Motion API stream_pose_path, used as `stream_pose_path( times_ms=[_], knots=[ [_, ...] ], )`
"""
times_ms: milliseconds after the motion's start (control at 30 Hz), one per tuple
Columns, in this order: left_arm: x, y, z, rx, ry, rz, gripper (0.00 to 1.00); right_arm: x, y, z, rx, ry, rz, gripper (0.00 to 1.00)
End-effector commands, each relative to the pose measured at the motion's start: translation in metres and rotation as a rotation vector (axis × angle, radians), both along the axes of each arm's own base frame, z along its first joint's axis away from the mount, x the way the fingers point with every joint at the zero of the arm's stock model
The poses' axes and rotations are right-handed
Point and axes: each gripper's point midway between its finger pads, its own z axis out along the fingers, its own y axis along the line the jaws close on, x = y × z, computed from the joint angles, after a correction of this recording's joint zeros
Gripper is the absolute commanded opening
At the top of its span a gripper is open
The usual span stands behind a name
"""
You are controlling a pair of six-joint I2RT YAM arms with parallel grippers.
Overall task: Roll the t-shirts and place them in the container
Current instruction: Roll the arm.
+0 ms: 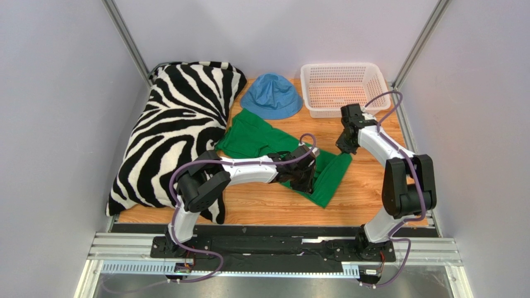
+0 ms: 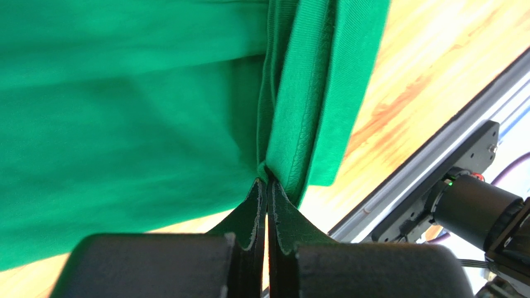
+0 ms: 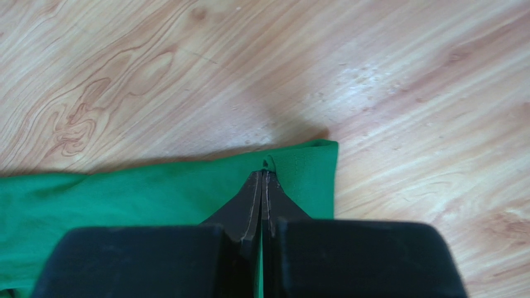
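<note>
T-shirt (image 1: 255, 133) lies at the center of the top view on the table (image 1: 280, 211). Left fingers (image 2: 254, 208) pinch a folded hem; right fingers (image 3: 249, 202) pinch its corner edge, both pressed together.

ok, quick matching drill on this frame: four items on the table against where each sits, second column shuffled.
Things:
1. zebra pillow
2. blue hat
3. white basket
4. green t-shirt

Places:
a. far right corner of the table
b. centre of the table
c. along the left edge
d. far edge, between the pillow and the basket

Pairs: 1-c, 2-d, 3-a, 4-b
</note>
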Motion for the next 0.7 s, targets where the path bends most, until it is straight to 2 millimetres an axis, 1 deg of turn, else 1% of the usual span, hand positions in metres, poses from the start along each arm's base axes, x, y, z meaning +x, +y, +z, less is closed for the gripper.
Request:
stream_pose_path(
  times_ms=[0, 67, 200, 367, 467, 533, 600, 667],
  knots=[
    [0.007, 0.001, 0.036, -0.083, -0.023, 0.029, 0.0, 0.026, 0.011, 0.011, -0.025, -0.045, -0.008, 0.0],
    [0.006, 0.003, 0.034, -0.076, -0.022, 0.024, 0.0, 0.029, 0.016, 0.008, -0.032, -0.034, 0.007, 0.0],
    [-0.001, 0.003, 0.032, -0.083, 0.006, 0.0, 0.0, 0.035, 0.019, 0.014, -0.031, -0.053, 0.027, 0.0],
    [-0.002, 0.009, 0.029, -0.066, 0.003, 0.008, 0.0, 0.041, 0.031, 0.023, -0.02, -0.082, 0.06, 0.0],
    [-0.003, 0.014, 0.026, -0.048, 0.008, 0.017, 0.0, 0.043, 0.042, 0.018, -0.015, -0.065, 0.086, 0.0],
    [-0.003, 0.016, 0.026, -0.044, 0.009, 0.023, 0.0, 0.042, 0.049, 0.011, -0.015, -0.053, 0.107, 0.0],
    [-0.003, 0.02, 0.024, -0.034, 0.009, 0.03, 0.0, 0.042, 0.054, 0.008, -0.011, -0.053, 0.118, 0.0],
    [-0.003, 0.023, 0.023, -0.023, 0.003, 0.042, 0.0, 0.04, 0.059, 0.002, -0.009, -0.034, 0.136, 0.0]
  ],
)
